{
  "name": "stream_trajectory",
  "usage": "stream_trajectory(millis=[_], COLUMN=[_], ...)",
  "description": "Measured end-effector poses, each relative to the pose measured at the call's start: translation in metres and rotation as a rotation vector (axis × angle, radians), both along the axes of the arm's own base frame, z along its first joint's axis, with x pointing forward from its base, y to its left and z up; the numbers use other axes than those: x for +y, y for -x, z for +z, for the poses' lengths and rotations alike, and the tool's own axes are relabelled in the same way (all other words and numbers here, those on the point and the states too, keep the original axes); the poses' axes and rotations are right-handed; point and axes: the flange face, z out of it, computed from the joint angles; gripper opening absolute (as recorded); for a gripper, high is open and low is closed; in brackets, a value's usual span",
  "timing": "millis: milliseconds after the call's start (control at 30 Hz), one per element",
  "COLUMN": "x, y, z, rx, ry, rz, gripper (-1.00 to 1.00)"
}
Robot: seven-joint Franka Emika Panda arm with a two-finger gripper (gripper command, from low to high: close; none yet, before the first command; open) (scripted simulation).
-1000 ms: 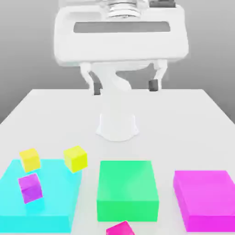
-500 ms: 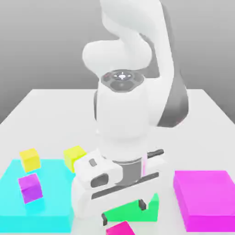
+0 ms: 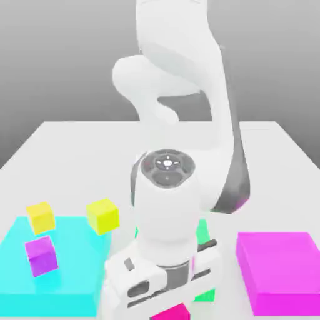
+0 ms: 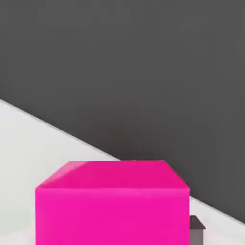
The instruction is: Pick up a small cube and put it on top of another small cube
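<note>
We see the arm [image 3: 181,125] folded low over the front edge of the white table [image 3: 75,156], its hand right above the pink cube [image 3: 172,314], which sits at the table's front edge just in front of the green block [image 3: 203,232]. In the hand view the pink cube [image 4: 112,203] fills the lower frame, with one dark fingertip [image 4: 196,228] showing beside it; we cannot tell whether the gripper [image 4: 115,234] is spread or clenched on it. On the exterior view's left, the flat cyan block [image 3: 69,262] carries a purple cube [image 3: 42,255] on its top face. One yellow cube [image 3: 40,217] sits at the cyan block's far edge, tilted, and we cannot tell if it rests on the block or on the table behind. A second yellow cube [image 3: 102,215] sits at the block's far corner, also tilted. The magenta block [image 3: 281,269] lies on the exterior view's right, nothing on it, well apart from the cubes. The green block is mostly hidden behind the arm.
</note>
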Motion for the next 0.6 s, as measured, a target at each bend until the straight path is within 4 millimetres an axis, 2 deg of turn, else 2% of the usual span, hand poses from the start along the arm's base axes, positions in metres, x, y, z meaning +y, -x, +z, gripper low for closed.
stream_trajectory(millis=[100,200,300,333,367,400,467,500,600], x=[-0.066,-0.134,-0.214,-0.237,-0.261,-0.276,-0.232,-0.226,-0.226], y=[0.014,0.042,0.090,0.107,0.124,0.135,0.109,0.106,0.106], z=[0.039,0.073,0.101,0.105,0.100,0.091,0.066,0.055,0.055], rx=[-0.005,-0.006,-0.003,-0.002,-0.002,-0.002,-0.001,0.000,0.000], ry=[0.017,0.020,0.006,-0.001,-0.005,-0.008,-0.008,-0.007,-0.007], rz=[-0.115,-0.246,-0.422,-0.477,-0.537,-0.575,-0.468,-0.454,-0.454], gripper=[-1.00,-1.00,-1.00,-1.00,-1.00,-1.00,-1.00,1.00,1.00])
